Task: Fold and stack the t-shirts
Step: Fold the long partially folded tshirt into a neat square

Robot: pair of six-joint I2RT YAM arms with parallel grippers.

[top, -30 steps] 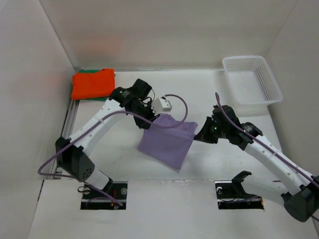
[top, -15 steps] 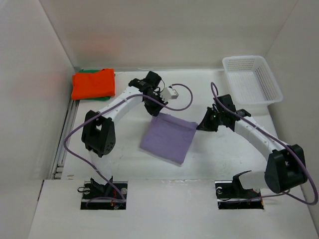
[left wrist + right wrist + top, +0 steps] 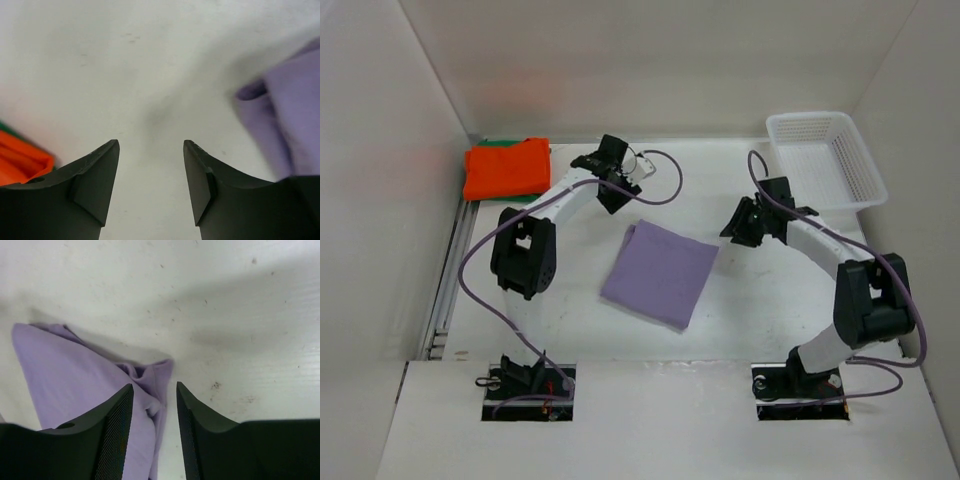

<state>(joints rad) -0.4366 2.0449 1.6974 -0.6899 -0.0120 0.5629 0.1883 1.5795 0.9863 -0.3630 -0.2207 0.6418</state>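
One white basket stands far right; left pincer and right pincer, both half open, flank the purple shirt.

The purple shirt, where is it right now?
From above, the purple shirt lies folded centrally between the left arm and right arm; orange shirt far left, basket far right.
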